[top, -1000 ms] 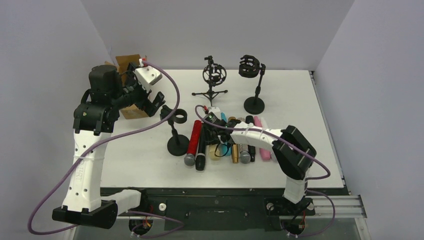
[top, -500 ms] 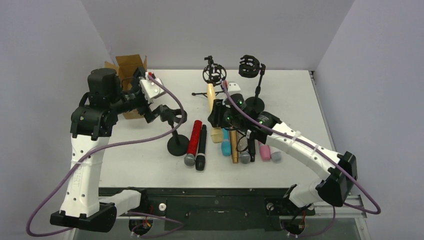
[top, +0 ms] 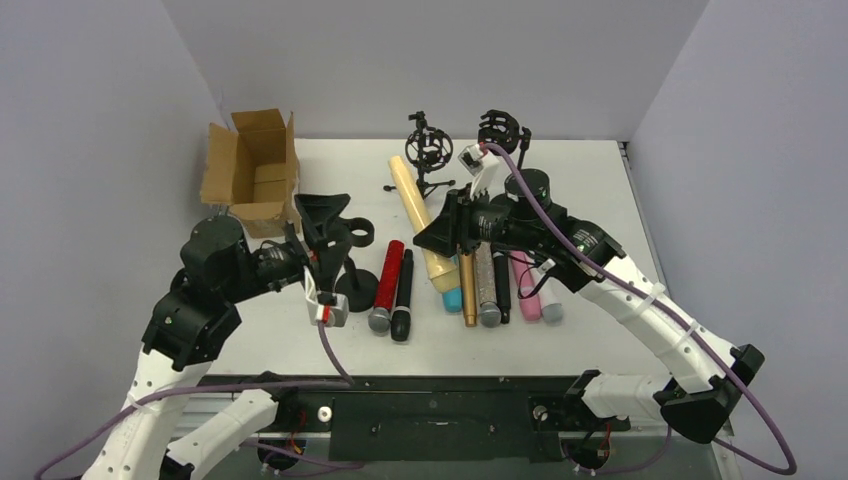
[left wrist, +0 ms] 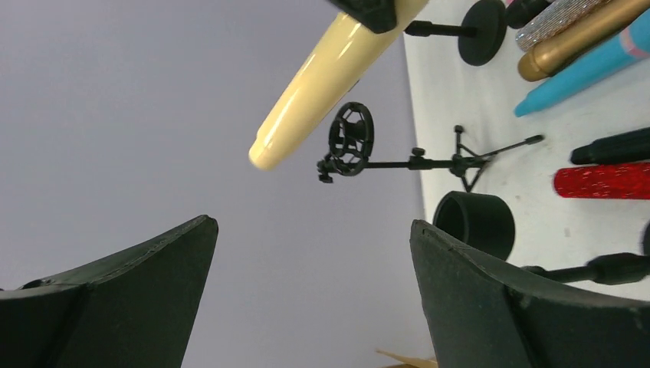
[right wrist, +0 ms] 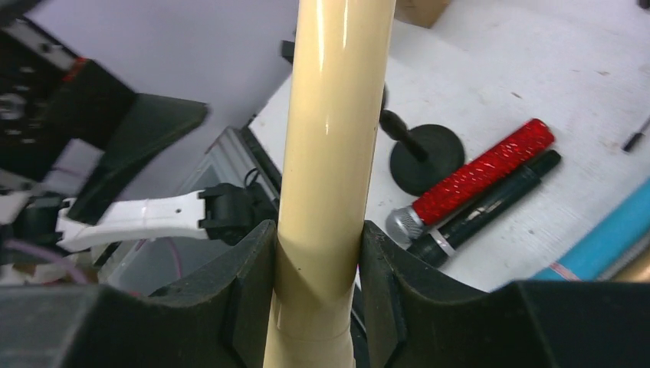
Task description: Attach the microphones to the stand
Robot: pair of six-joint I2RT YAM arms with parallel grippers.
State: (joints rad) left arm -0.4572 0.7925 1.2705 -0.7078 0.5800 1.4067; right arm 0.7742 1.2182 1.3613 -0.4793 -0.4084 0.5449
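Note:
My right gripper (top: 440, 232) is shut on the cream microphone (top: 420, 215) and holds it tilted in the air above the row, its handle end pointing back-left toward the tripod shock-mount stand (top: 428, 150). The right wrist view shows both fingers clamped on the cream microphone (right wrist: 337, 115). My left gripper (top: 325, 222) is open and empty beside the ring-clip stand (top: 356, 288). On the table lie red (top: 388, 272), black (top: 402, 295), teal (top: 452, 296), gold (top: 467, 292), glittery silver (top: 485, 285), black (top: 502, 292), pink (top: 525, 292) and white, grey-headed (top: 548, 302) microphones.
An open cardboard box (top: 250, 170) stands at the back left. A taller shock-mount stand (top: 500, 132) rises at the back, its base hidden by my right arm. The left wrist view shows the ring clip (left wrist: 475, 222) near my right finger and the tripod stand (left wrist: 352, 138) beyond.
My right gripper lifted the cream microphone out of the row and carried it up and back. My left arm swung across from the box to the ring-clip stand.

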